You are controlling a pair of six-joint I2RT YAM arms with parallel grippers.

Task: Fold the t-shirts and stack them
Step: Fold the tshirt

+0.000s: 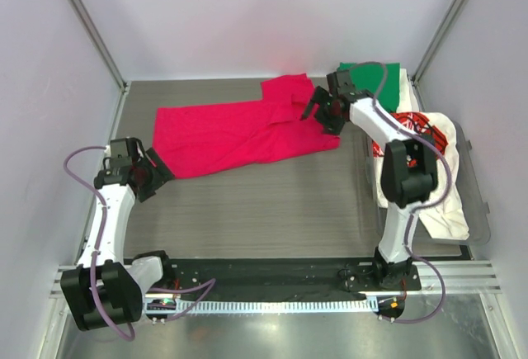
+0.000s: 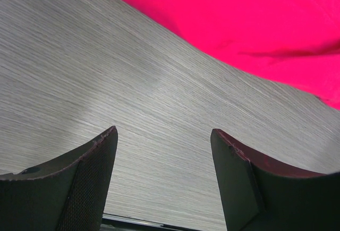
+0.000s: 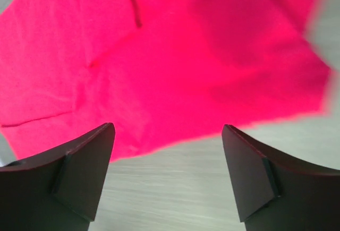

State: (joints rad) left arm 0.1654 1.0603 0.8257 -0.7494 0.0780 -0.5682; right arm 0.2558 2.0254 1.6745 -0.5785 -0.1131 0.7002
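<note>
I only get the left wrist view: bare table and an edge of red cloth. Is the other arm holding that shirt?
Observer: No. The right arm hangs over the right end of the red shirt, jaws open and empty.
Operator: Other shirts anywhere?
Observer: A green shirt lies at the far right corner.
Operator: Any more?
Observer: A white shirt with red print sits in a clear tray on the right.

The grey wood-grain table [image 1: 247, 210] bears a magenta-red t-shirt [image 1: 231, 132], spread mostly flat from ten o'clock toward one o'clock. A clear plastic tray [image 1: 483, 206] rests at its three o'clock edge.
</note>
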